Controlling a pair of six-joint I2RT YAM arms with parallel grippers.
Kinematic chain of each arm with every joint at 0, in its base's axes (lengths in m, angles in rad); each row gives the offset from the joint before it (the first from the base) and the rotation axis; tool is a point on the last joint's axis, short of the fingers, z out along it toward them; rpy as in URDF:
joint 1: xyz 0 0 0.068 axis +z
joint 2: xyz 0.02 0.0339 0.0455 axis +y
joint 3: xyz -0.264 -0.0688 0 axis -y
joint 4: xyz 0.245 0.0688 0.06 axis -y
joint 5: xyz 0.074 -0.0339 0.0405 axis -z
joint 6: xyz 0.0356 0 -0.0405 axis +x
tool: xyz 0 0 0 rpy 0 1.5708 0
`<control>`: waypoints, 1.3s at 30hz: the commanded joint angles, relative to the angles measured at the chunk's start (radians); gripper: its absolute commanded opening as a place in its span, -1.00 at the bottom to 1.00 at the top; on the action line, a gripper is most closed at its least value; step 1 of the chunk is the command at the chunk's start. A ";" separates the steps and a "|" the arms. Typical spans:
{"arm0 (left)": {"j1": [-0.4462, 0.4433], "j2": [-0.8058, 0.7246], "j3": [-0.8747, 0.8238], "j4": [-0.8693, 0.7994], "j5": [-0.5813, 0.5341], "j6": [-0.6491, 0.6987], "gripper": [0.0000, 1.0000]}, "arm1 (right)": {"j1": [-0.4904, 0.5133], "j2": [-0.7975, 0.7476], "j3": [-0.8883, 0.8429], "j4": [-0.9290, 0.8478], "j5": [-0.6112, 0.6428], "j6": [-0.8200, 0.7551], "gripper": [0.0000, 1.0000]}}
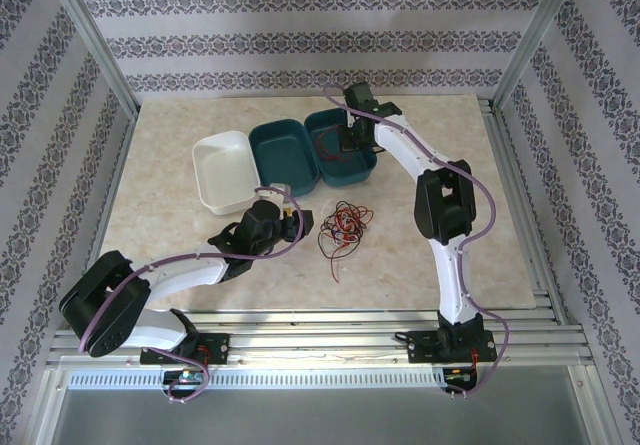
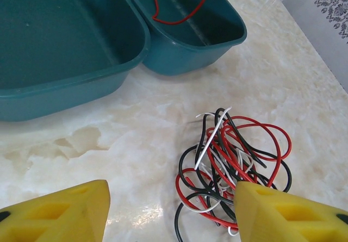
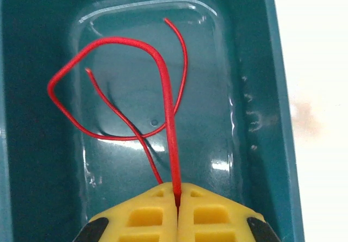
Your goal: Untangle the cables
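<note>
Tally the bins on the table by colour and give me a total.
white bin: 1
teal bins: 2
total: 3

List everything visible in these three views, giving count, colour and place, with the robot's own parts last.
White rectangular plastic tub: one, white, left of the teal tubs.
Teal rectangular plastic tubs: two, teal, side by side mid-table.
Tangled bundle of thin wires: one, red, black and white, on the table before the tubs.
Loose red wire: at least one, red, reaching into the right-hand teal tub.
Marble-look tabletop: one, beige, under everything.
Left gripper: one, yellow fingers, open, at the bundle's edge.
Right gripper: one, yellow fingers, shut on the loose red wire over that tub.
</note>
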 commanded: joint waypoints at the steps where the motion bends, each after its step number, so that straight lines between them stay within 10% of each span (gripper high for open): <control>1: 0.010 -0.007 -0.001 -0.024 -0.014 -0.006 0.24 | -0.008 0.045 0.062 -0.107 0.047 0.025 -1.00; 18: 0.010 0.013 0.014 -0.023 0.009 -0.005 0.25 | -0.012 -0.087 -0.032 -0.115 0.080 0.048 -0.25; 39: 0.010 -0.027 -0.024 -0.026 0.001 -0.026 0.26 | 0.019 -0.199 -0.143 -0.053 0.006 0.052 -0.27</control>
